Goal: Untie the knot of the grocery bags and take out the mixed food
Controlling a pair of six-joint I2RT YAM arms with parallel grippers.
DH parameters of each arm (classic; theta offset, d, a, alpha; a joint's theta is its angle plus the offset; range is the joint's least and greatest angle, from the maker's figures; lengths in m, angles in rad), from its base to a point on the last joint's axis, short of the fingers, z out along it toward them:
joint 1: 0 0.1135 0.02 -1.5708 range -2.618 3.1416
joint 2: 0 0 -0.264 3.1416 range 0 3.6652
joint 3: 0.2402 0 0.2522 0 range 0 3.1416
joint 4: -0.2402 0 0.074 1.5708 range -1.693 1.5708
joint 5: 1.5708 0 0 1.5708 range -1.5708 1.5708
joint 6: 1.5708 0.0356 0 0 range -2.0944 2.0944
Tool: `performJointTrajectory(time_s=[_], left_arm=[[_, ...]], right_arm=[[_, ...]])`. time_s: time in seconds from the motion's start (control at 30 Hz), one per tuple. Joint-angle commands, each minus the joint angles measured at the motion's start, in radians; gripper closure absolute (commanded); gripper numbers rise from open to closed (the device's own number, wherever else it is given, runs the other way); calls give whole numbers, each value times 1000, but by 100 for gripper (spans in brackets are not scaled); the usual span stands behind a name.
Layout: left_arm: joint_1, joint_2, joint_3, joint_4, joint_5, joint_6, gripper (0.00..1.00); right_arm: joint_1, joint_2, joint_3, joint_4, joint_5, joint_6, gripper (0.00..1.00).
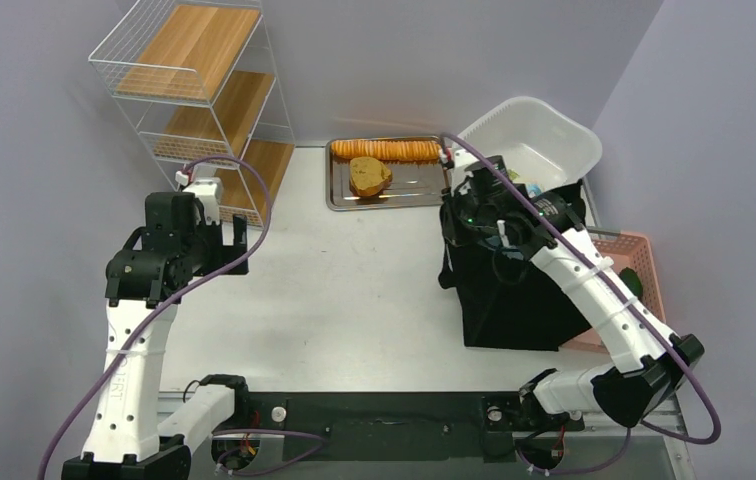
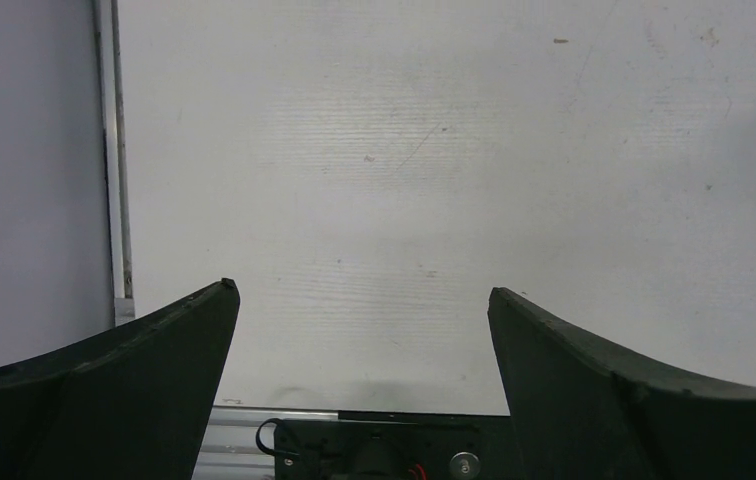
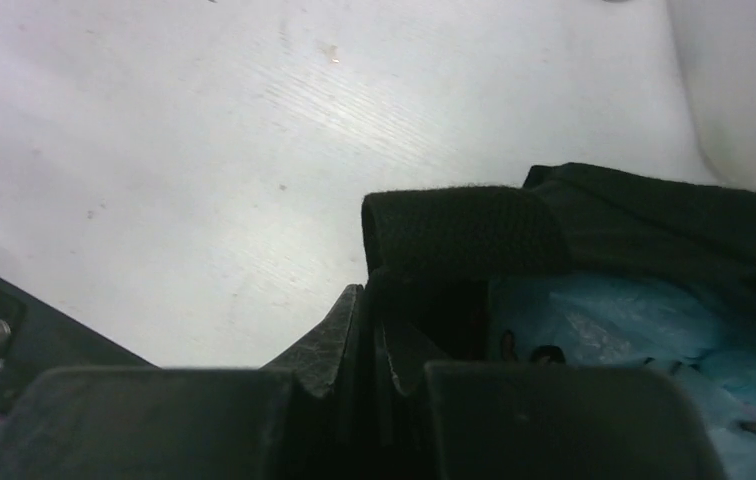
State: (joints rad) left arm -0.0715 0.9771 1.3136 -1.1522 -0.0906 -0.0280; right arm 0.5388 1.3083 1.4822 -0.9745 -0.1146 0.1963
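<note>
Pinching the rim of the boxy black fabric tote (image 1: 499, 305), the right gripper (image 3: 369, 350) is clamped on the cloth. The thin pale blue plastic bag (image 3: 634, 320) lies inside, just beside its fingers. The left gripper (image 2: 362, 289) hangs spread wide above the white table (image 2: 404, 150).

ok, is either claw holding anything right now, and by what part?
Right claw is shut on the black tote, pinching the fabric at its top rim. Left claw is open, holding nothing.
</note>
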Motion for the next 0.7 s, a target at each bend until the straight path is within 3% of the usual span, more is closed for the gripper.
performJointTrajectory(time_s=[0.0,0.17,0.23,0.4,0.47,0.5,0.57,0.67], left_arm=[[-5,4,97,27,27,-120,4],[-2,47,177,-15,50,-197,4],[15,61,200,-40,123,-207,3],[62,88,261,-71,278,-220,3],[66,105,286,-77,305,-209,3],[66,114,293,-77,311,-201,3],[95,121,303,-69,323,-189,3],[103,119,298,-30,360,-168,3]], right_arm=[[134,15,82,352,-19,150,100],[286,145,117,613,66,333,100],[326,220,157,683,95,408,100],[392,418,373,741,141,504,100],[394,471,475,732,126,493,80],[392,478,509,721,125,460,63],[383,448,503,701,124,392,39],[344,338,394,673,124,303,33]])
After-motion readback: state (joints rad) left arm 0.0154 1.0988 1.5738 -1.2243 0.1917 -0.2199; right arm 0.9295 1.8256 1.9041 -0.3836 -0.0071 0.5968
